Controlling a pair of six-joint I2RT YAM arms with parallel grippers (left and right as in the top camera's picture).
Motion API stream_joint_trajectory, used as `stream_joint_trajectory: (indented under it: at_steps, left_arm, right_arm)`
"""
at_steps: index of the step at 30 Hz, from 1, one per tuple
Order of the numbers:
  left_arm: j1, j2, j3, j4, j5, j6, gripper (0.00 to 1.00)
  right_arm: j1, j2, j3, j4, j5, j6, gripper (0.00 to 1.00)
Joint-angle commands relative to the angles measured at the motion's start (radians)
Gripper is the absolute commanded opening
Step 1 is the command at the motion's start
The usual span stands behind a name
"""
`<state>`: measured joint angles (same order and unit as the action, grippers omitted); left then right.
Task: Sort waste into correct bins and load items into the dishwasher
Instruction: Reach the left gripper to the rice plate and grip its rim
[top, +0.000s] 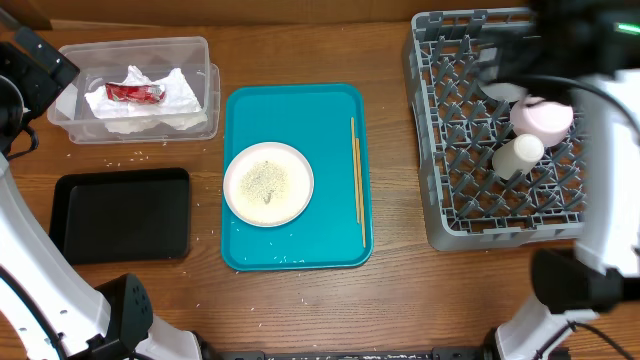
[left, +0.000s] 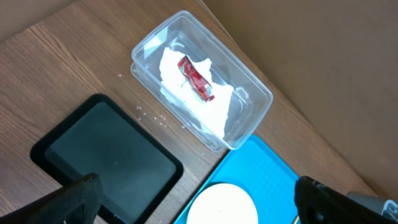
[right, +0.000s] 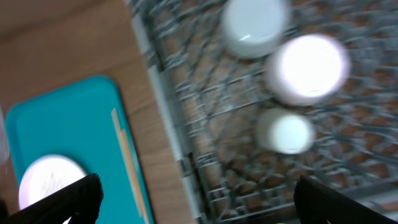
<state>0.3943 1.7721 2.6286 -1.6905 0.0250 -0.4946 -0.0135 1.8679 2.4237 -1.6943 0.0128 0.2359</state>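
At a wooden table (top: 300, 310), two robot arms hang over the job, viewed from above with 12 o'clock at the far edge. The clear tub (top: 205, 50) at 10 o'clock holds the crumpled napkin (top: 150, 110) with the red wrapper (top: 134, 93) on top; the black tray (top: 120, 215) at 8 o'clock shows nothing in it. At 3 o'clock the grey dish rack (top: 432, 225) carries a pink bowl (top: 542, 117), a white cup (top: 517, 155) on its side and another white dish (top: 503, 93). On the teal tray (top: 300, 120) at centre sit the plate (top: 290, 200), dusted with rice (top: 264, 180), and the chopsticks (top: 357, 180).

The right gripper (right: 202, 205) hangs above the rack, fingers spread wide and holding nothing. The left gripper (left: 199, 208) hovers near the tub, likewise wide apart and empty.

Paper and wrapper look sorted; loading appears to be the step in hand, with chopsticks and plate not yet racked. The chopsticks lie side by side near the tray's 3 o'clock rim, long axis running 12 to 6 o'clock, one slid a little toward 6. Which end is the thin one cannot be told. A likely next move: the left arm reaches toward 3 o'clock, jaws turned across that axis to pinch both sticks near the middle. The rice would need tipping out before the plate is racked. A few loose grains (top: 130, 158) dot the table between tub and black tray.
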Motion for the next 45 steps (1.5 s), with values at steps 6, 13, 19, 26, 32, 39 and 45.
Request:
stream_joint_trajectory:
  at_steps: [6, 13, 19, 26, 32, 39, 45]
  left_arm:
    - [-0.002, -0.014, -0.002, 0.016, 0.091, -0.133, 1.0]
    - [-0.085, -0.01, -0.009, 0.001, 0.697, -0.051, 0.99]
    - [-0.427, -0.01, -0.01, 0.001, 0.568, -0.006, 0.92]
    - [-0.888, 0.019, -0.108, 0.001, 0.079, -0.086, 0.95]
    - [-1.09, 0.158, -0.271, 0.002, -0.137, -0.166, 0.94]
    - [-1.087, 0.409, -0.305, 0.017, -0.185, -0.192, 0.74]
    - [-1.058, 0.547, -0.305, 0.079, -0.155, -0.254, 0.73]
  right_arm:
    - [-0.206, -0.02, 0.012, 0.002, 0.009, -0.027, 1.0]
    - [-0.238, -0.02, 0.012, 0.002, 0.009, -0.027, 1.0]
    - [-0.238, -0.02, 0.012, 0.002, 0.009, -0.027, 1.0]
    - [-0.238, -0.02, 0.012, 0.002, 0.009, -0.027, 1.0]
    - [-0.238, -0.02, 0.012, 0.002, 0.009, -0.027, 1.0]
    - [-0.238, -0.02, 0.012, 0.002, 0.009, -0.027, 1.0]
    - [-0.238, -0.02, 0.012, 0.002, 0.009, -0.027, 1.0]
